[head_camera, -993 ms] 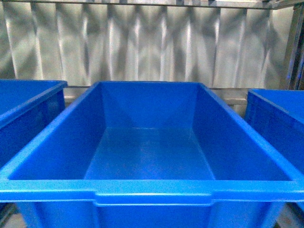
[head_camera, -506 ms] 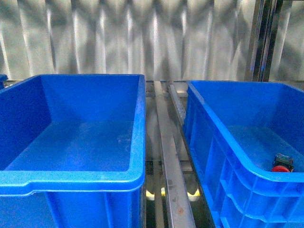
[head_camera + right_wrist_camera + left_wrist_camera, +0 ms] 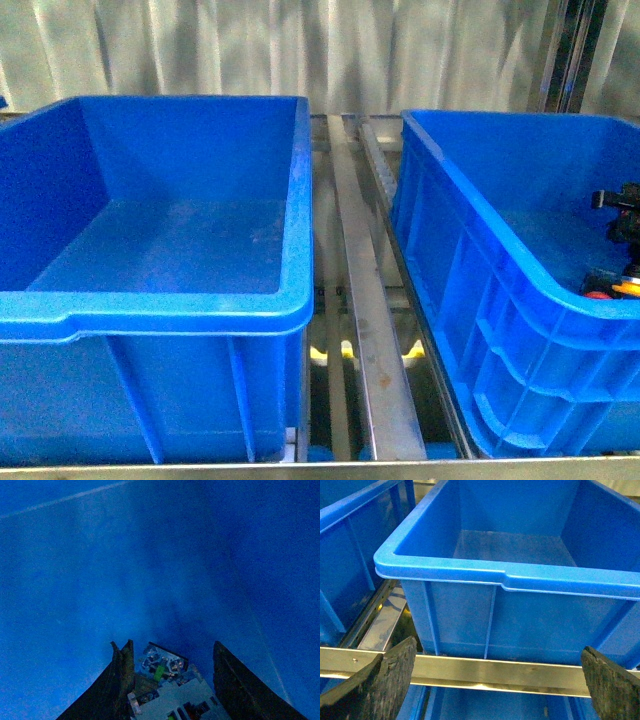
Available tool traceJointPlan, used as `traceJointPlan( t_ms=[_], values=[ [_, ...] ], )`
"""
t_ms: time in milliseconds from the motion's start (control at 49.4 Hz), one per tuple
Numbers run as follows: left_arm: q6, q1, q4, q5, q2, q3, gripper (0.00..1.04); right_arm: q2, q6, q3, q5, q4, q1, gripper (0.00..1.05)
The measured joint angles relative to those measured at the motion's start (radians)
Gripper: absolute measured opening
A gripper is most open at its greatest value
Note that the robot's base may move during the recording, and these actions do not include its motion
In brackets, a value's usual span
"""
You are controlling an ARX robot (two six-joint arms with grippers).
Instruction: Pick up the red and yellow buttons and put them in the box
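Blue crate (image 3: 470,250) surrounds right tool (image 3: 170,680), straddling a switch (image 3: 162,667).

This is looking like an industrial storage or parts-sorting area, a warehouse or factory workcell rather than a home. Two large blue plastic crates, a left crate (image 3: 150,230) and a right crate (image 3: 500,300), are sitting side by side on a bare metal rack (image 3: 365,330) of steel rails, with a gap showing between them. A corrugated sheet-metal wall (image 3: 300,50) is running along the far side, and a steel upright (image 3: 565,55) is standing at the far right
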Motion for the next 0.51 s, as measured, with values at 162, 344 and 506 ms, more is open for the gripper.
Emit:
traceJointPlan(
  t_ms=[162,344,506],
  values=[
    [0.000,0.000,0.000,0.000,0.000,0.000,0.97,0.103,-0.055,0.048,0.000,-0.024,0.001,0.47],
    [0.000,0.000,0.000,0.000,0.000,0.000,0.97,0.114,-0.102,0.052,0.020,0.011,0.009,0.78],
    [0.000,0.000,0.000,0.000,0.000,0.000,0.97,0.098,-0.113,0.023,0.048,0.026,0.017,1.03]
  ],
)
